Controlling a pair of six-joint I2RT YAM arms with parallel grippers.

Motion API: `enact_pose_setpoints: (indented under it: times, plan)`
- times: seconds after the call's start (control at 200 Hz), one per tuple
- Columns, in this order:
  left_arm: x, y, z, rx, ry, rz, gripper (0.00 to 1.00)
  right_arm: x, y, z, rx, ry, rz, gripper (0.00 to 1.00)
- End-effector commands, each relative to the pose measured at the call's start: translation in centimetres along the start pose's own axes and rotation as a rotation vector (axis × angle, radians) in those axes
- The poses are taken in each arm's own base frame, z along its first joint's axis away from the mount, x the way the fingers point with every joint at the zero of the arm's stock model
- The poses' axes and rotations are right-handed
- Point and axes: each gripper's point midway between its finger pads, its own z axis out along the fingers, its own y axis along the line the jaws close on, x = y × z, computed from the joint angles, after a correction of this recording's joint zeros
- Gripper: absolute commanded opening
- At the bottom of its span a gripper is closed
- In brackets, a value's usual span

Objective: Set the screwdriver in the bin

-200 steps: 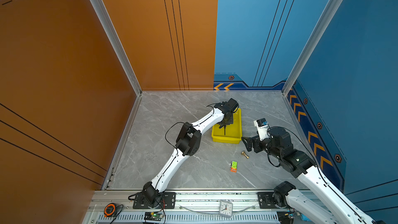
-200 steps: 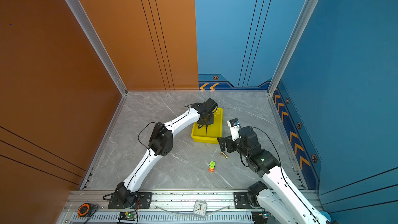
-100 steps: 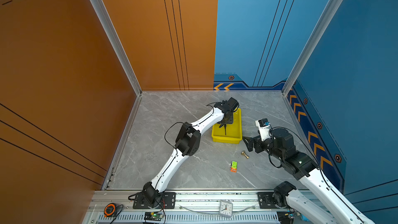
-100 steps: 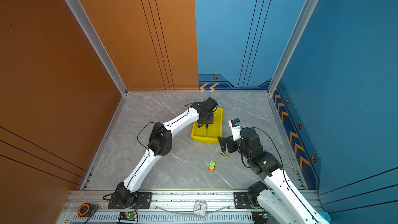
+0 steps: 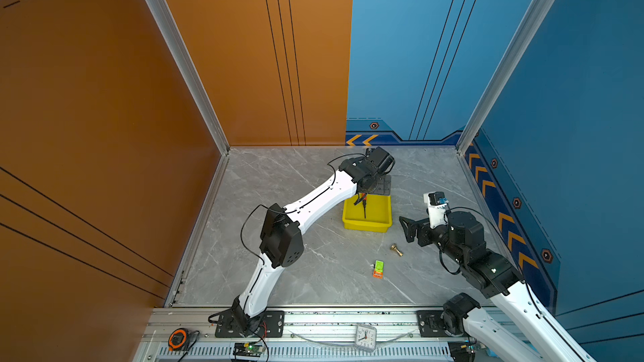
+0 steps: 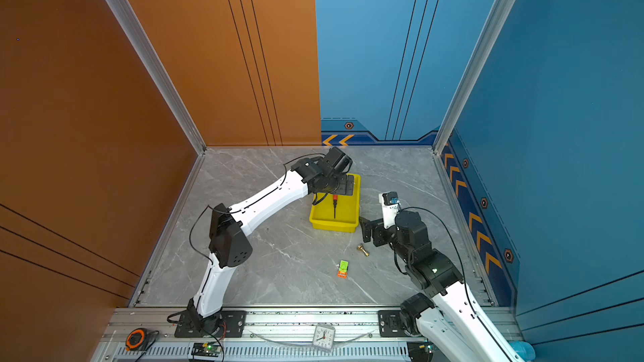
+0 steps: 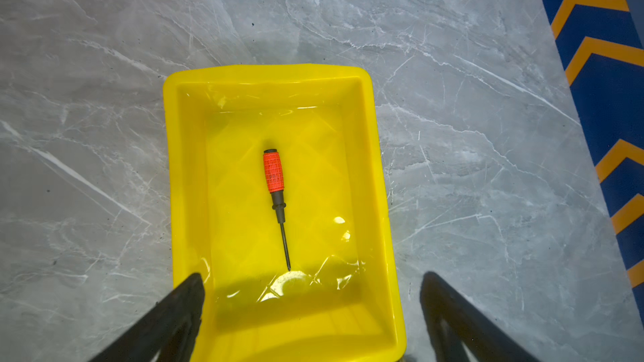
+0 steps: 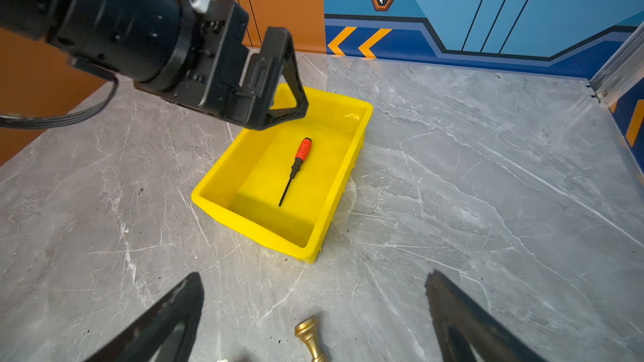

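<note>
The screwdriver (image 7: 275, 182), with an orange-red handle and thin black shaft, lies flat on the floor of the yellow bin (image 7: 271, 73), touching no finger. Both top views show the screwdriver (image 5: 364, 205) lengthwise in the bin (image 5: 366, 226). My left gripper (image 7: 312, 279) hovers open above one end of the bin, its jaws spread wide. In a top view the left gripper (image 5: 376, 186) hangs over the bin's far end. My right gripper (image 8: 313, 278) is open and empty over the table, right of the bin's near corner, facing the bin (image 8: 265, 235).
A small brass fitting (image 8: 310, 336) lies on the table just below my right gripper, also visible in a top view (image 5: 396, 249). A green-orange block (image 5: 378, 268) lies nearer the front. Walls enclose three sides. A clock (image 5: 366, 337) and tape measure (image 5: 177, 338) sit on the front rail.
My left gripper's jaws have opened and let go of the screwdriver, which now lies in the bin. The right arm has shifted only slightly.
</note>
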Motion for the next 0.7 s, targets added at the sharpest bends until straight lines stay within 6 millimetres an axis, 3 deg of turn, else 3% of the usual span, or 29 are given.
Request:
enact_pose_setpoints:
  times: [0.0,0.24,0.506,0.696]
  plan:
    - [0.5,1.8,-2.0,-0.051,-0.019,0.041,0.98,-0.3,-0.5,-0.4,0.019,-0.030,0.038,1.00]
    - [3.0,5.8,-5.4,-0.057,-0.045,0.061,0.98,0.1,-0.3,-0.1,0.010,-0.011,0.074,1.00]
    - [6.2,13.6,-8.7,-0.071,-0.102,0.048,0.98,0.0,-1.5,0.5,0.081,-0.029,0.125,1.00]
    - [8.2,18.4,-10.5,-0.074,-0.116,0.063,0.98,0.6,-3.7,0.2,0.201,-0.059,0.149,1.00]
